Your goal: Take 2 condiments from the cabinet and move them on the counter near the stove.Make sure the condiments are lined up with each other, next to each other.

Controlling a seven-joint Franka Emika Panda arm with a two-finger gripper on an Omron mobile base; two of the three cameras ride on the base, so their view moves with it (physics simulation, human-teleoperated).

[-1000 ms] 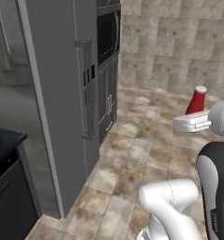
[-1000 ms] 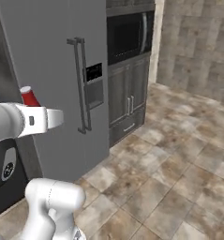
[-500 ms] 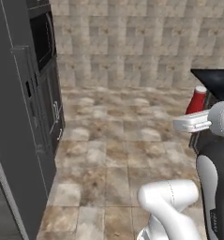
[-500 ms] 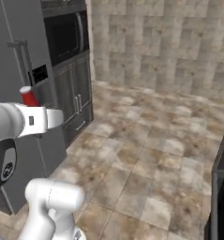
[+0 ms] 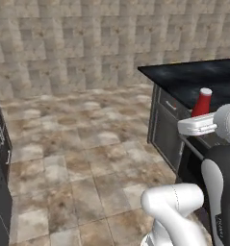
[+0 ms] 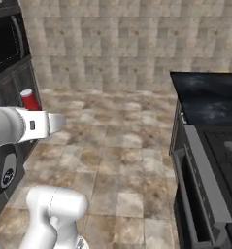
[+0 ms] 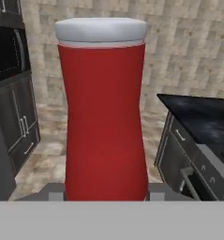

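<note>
One condiment is in play right now, the slim red bottle (image 7: pixel 103 112) with the white cap, and it's standing upright in the gripper (image 7: pixel 104 193), pinched low on its body with the cap pointing up. So the bottle's long axis is vertical, and it's carried out over the tile floor (image 5: pixel 83 144), not over any surface yet.

Going left to right in the left base view: floor first, then the black marble-look counter (image 5: pixel 193 79) off to the right, then the bottle poking up above the hand at the right edge. In the right base view the bottle (image 6: pixel 29 99) sits at the far left, and the counter (image 6: pixel 209 97) and the stove (image 6: pixel 219 151) are way over on the right with open floor between. So my read is the drop spot lies ahead and to the right of the gripper, well apart from it, and the base has to close that gap first.

Hard to make out: the fingertips are mostly buried behind the bottle, the stove is cut off at the frame edge, and the bottle blocks much of the hand view.
</note>
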